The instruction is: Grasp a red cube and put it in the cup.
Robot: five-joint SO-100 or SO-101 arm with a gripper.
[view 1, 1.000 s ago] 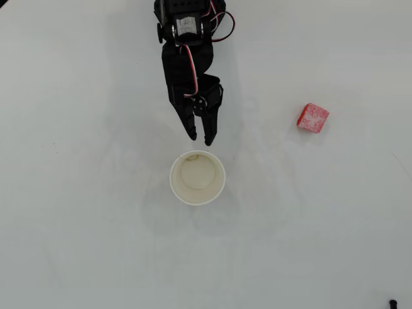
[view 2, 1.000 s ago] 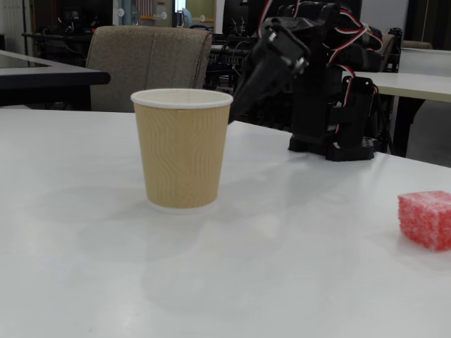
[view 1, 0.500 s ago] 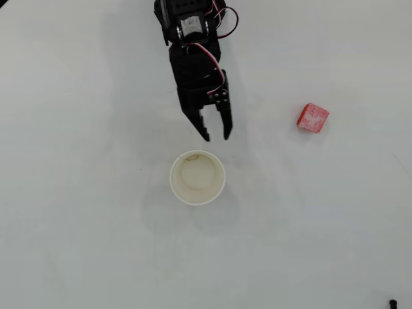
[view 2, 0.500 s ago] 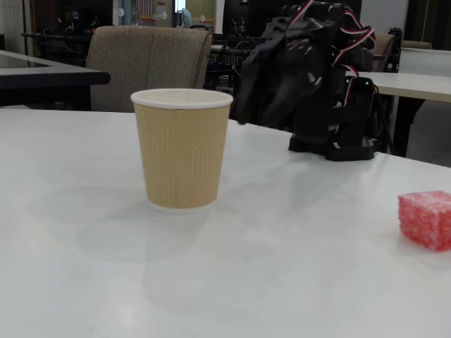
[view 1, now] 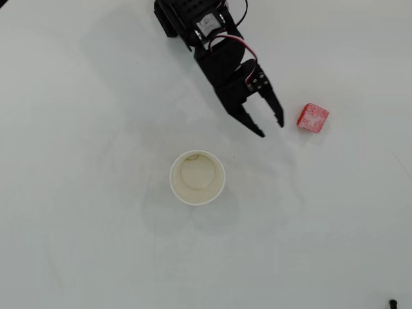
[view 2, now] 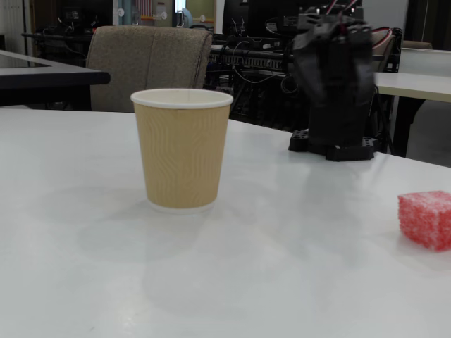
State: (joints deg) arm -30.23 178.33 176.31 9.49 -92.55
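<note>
Looking at your progress, nothing is done yet; your hand [view 1: 273, 129] hangs with fingers apart, empty; the red cube [view 1: 313, 118] sits on the desk [view 1: 77, 244] just beside it, untouched; the cup [view 1: 197, 177] stands empty nearby; grasping and dropping remain.

No legible text, label, brand or number appears in either view: the cup [view 2: 182, 148], the red cube [view 2: 426, 219] and the white table [view 2: 282, 267] carry no readable markings.
</note>
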